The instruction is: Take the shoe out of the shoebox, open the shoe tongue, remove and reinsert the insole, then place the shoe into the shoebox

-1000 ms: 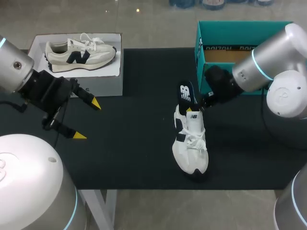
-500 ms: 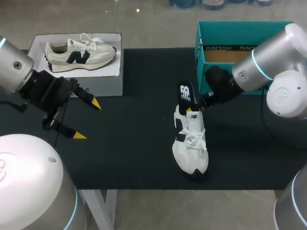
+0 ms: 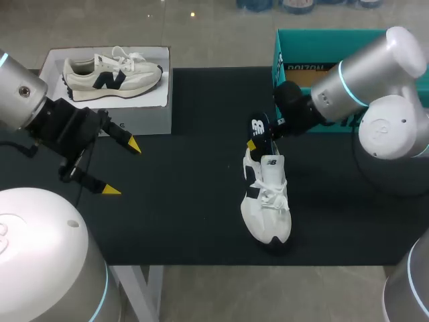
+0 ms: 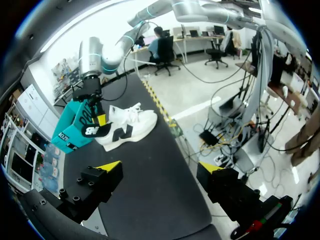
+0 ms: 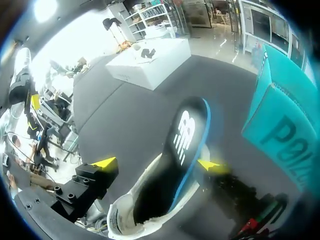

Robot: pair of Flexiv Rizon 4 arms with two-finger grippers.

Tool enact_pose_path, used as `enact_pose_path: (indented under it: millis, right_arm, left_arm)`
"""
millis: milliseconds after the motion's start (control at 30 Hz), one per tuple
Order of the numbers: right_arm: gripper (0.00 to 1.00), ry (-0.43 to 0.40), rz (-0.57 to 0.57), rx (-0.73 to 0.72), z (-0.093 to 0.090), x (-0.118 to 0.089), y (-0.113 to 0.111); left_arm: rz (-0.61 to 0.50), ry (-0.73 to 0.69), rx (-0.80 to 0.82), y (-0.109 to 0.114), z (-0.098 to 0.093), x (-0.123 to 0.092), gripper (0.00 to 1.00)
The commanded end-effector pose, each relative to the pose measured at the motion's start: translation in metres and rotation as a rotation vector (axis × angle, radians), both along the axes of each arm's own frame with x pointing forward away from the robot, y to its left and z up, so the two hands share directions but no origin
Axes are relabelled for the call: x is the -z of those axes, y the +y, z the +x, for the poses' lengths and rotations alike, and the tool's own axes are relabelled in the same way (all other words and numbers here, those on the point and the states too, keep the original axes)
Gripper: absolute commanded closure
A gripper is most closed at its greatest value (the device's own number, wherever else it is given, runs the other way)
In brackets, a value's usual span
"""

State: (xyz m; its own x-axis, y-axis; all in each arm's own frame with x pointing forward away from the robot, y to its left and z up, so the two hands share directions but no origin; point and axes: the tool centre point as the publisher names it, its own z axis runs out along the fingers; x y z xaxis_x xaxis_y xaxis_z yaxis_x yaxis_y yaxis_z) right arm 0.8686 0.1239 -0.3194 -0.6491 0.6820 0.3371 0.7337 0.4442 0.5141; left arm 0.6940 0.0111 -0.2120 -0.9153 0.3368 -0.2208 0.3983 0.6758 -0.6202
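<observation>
- My right arm is swinging in toward the middle of the table compared with a moment ago; the right claw [image 5: 157, 164] is now sitting closer over the heel of the shoe [image 3: 267, 201].
- The insole [image 3: 259, 127] is hardly shifting; it is sticking up out of the heel, between the right claw's spread fingers. One yellow tip is touching its blue edge and the other is standing clear, so nothing is being pinched.
- The left claw [image 3: 120, 168] is not moving and is hanging wide open with nothing in it, well apart from the shoe.
- The shoe is lying on the black table [image 3: 181, 194], its toe near the front edge and its heel just beside the teal shoebox [image 3: 279, 67].
- A broad bare stretch of table is lying between the left claw and the shoe.
- At the far left corner, a second shoe [image 3: 114, 74] is resting on a white box [image 3: 144, 114].
</observation>
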Motion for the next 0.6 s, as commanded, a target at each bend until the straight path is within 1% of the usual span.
enact_pose_path:
  millis: [33, 233, 333, 533, 567, 600]
  right_arm:
    - [0.00, 0.000, -0.009, 0.016, 0.012, 0.001, 0.000]
    - [0.00, 0.008, 0.011, 0.048, 0.022, 0.005, -0.010]
    - [0.00, 0.015, 0.016, 0.061, 0.023, 0.007, -0.013]
    - [0.00, 0.034, 0.024, 0.084, 0.022, 0.019, -0.024]
    - [0.12, 0.034, 0.026, 0.085, 0.022, 0.020, -0.025]
    - [0.52, 0.034, 0.026, 0.085, 0.022, 0.020, -0.025]
  left_arm:
    - [0.002, 0.001, 0.001, 0.000, 0.000, 0.000, 0.00]
    - [0.002, 0.001, 0.001, 0.000, 0.000, 0.000, 0.00]
    - [0.002, 0.001, 0.001, 0.000, 0.000, 0.000, 0.00]
    - [0.002, 0.001, 0.001, 0.000, 0.000, 0.000, 0.00]
    - [0.002, 0.001, 0.001, 0.000, 0.000, 0.000, 0.00]
    - [0.002, 0.001, 0.001, 0.000, 0.000, 0.000, 0.00]
